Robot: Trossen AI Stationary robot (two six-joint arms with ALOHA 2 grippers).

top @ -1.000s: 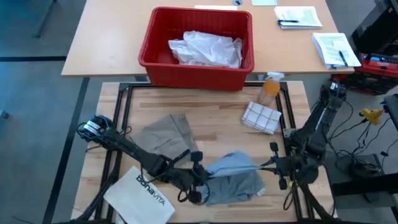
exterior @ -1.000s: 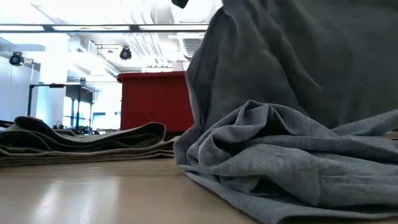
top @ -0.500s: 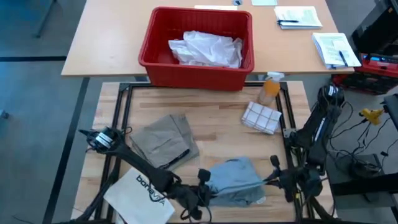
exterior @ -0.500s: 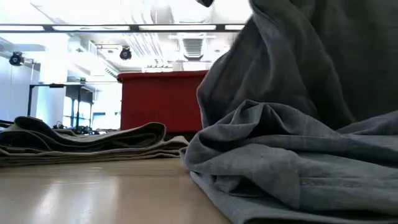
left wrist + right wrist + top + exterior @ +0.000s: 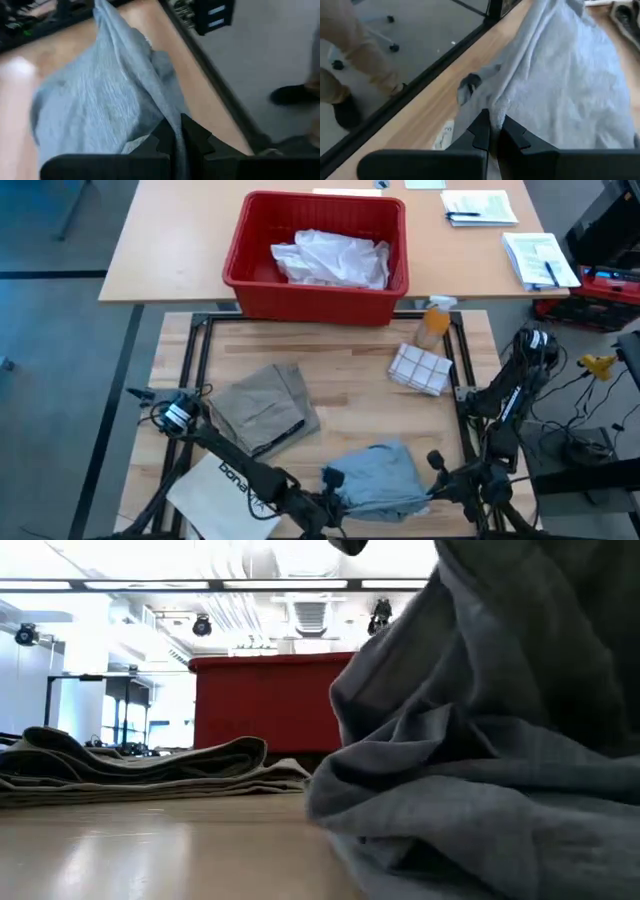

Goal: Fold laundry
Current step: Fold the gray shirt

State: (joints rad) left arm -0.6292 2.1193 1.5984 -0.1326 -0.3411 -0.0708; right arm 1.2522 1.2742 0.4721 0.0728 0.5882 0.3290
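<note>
Wooden surface [image 5: 350,375], lower centre: left gripper [image 5: 328,502] and right gripper [image 5: 440,483] are clenching the grey T-shirt [image 5: 375,477]; thin pinches risk slipping, spoiling the fold.

A tan table [image 5: 180,240] stands beyond the wooden worktop [image 5: 350,375] on grey floor [image 5: 50,330], under bright ceiling lights [image 5: 210,584].

Red bin [image 5: 318,285] on far tan table [image 5: 180,240], holding crumpled white plastic [image 5: 330,258]. Papers with pens [image 5: 480,207] at far right. On near wooden table [image 5: 350,380]: orange spray bottle [image 5: 433,323], checked white cloth [image 5: 419,368], white "bonavita" bag [image 5: 225,492] at near left.
</note>
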